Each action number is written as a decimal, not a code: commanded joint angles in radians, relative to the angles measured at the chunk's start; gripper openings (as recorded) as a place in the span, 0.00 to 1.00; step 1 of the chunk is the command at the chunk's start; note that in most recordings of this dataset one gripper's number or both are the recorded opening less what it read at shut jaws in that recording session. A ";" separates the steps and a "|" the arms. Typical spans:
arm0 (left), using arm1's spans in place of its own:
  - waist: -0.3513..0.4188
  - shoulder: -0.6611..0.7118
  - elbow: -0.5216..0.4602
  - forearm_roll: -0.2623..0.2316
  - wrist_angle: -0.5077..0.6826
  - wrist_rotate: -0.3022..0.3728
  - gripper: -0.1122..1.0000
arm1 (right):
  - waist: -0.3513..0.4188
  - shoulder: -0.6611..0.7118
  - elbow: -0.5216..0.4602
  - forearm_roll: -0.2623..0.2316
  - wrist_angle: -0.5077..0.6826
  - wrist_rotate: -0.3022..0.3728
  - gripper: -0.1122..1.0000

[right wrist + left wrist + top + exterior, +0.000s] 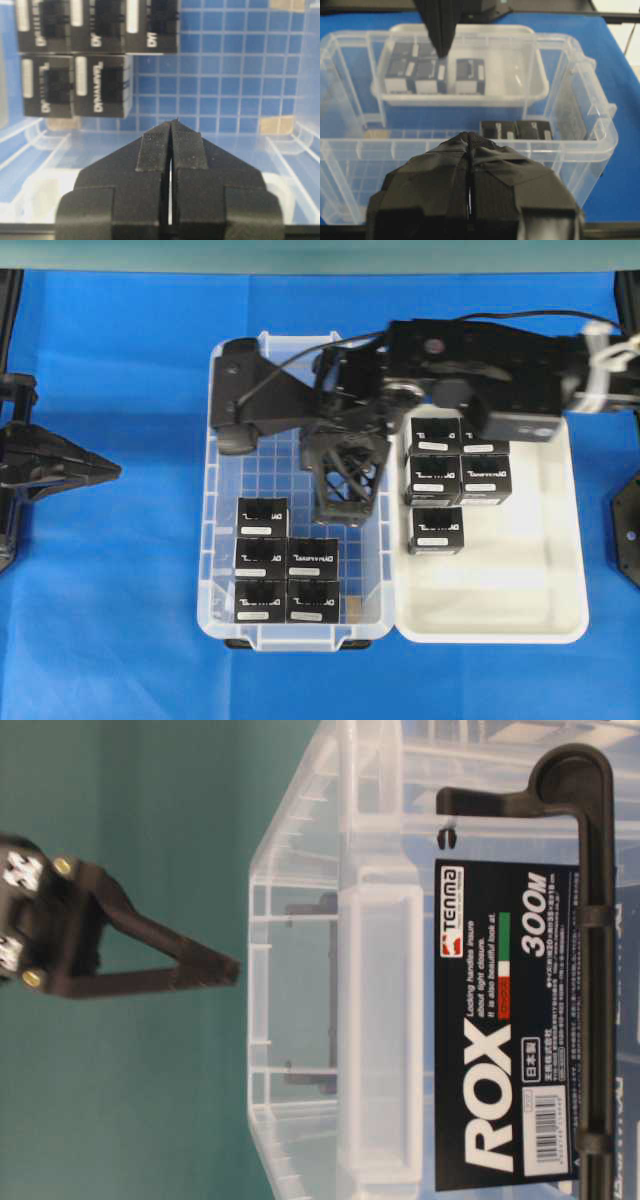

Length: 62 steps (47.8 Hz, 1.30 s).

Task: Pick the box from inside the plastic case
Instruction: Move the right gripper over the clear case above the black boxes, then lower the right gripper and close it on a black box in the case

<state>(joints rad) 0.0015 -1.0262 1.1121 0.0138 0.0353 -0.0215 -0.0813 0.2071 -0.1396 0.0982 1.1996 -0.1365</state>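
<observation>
Right gripper (345, 502) fingers pressed together, empty, over the plastic case (222, 570); left gripper (100, 472) parked left, fingers together too. Overhead: five boxes (262, 518) in the case's near-left part, label strips toward the near edge; cube-like, no clear long axis. Right wrist: fingertips (159, 146) above the grid floor, boxes upper left.

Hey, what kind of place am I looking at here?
Probably a robotics lab bench: a blue-covered table, two robot arms with the right tool over a clear plastic case, and identical black boxes being sorted.
</observation>
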 commanded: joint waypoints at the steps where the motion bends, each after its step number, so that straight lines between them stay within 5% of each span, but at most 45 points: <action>1: 0.005 0.002 -0.031 0.003 -0.003 -0.002 0.05 | 0.005 0.043 -0.032 0.005 0.017 -0.002 0.12; 15: 0.021 -0.002 -0.031 0.002 0.005 -0.009 0.05 | 0.011 0.091 -0.040 0.020 -0.003 -0.018 0.13; 32: 0.031 -0.011 -0.032 0.003 0.020 -0.018 0.05 | 0.017 0.115 -0.037 0.025 -0.043 -0.028 0.26; 38: 0.028 -0.014 -0.034 0.002 0.020 -0.028 0.05 | 0.020 0.114 -0.026 0.028 -0.109 -0.029 0.41; 49: 0.026 -0.017 -0.034 0.002 0.020 -0.072 0.05 | 0.034 0.115 0.020 0.026 -0.218 -0.028 0.94; 62: 0.020 -0.023 -0.034 0.003 0.020 -0.069 0.05 | 0.037 0.152 0.063 0.026 -0.307 -0.023 0.99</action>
<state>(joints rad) 0.0245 -1.0508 1.1091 0.0138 0.0598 -0.0905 -0.0491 0.3451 -0.0798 0.1212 0.9235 -0.1611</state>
